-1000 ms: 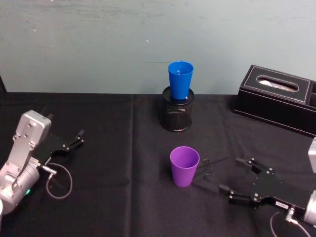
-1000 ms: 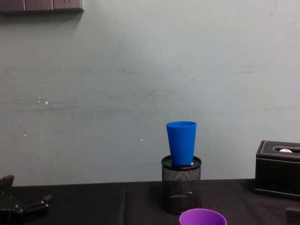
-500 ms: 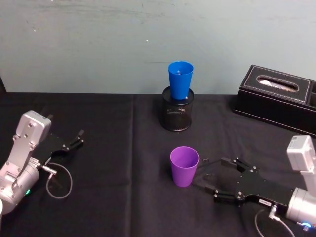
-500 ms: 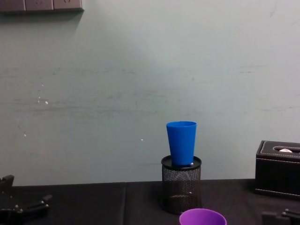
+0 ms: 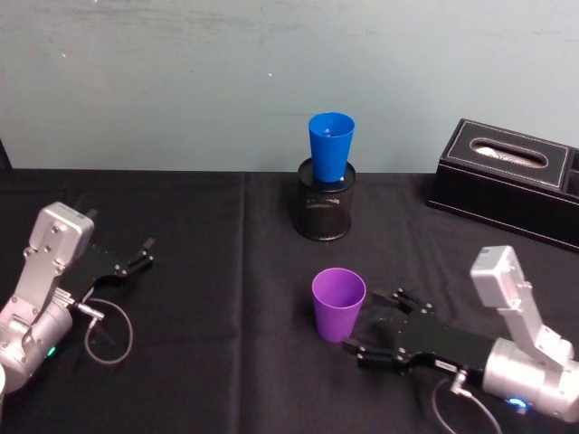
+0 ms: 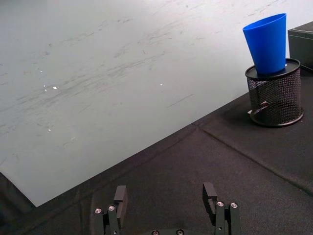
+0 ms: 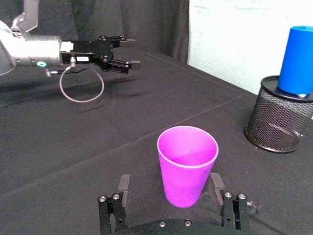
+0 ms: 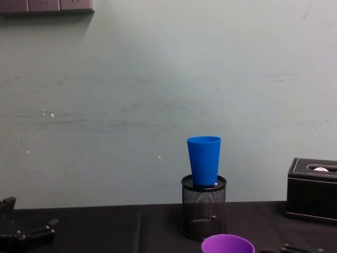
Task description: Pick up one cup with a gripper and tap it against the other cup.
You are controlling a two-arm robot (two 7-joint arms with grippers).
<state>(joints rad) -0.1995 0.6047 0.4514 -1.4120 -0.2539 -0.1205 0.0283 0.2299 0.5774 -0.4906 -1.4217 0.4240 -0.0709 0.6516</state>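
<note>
Black tablecloth point(image 5: 226, 271) (bearing purple cup point(image 5: 337, 307)) meets scuffed wall point(image 5: 181, 81).

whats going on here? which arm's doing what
The right gripper lies low on the black-clothed table, open, its fingers reaching either side of the upright purple plastic tapered tumbler and not yet closed on it. The bright blue plastic tumbler stands on the upturned black mesh pen holder farther back. The left gripper sits parked at the table's left, open.
</note>
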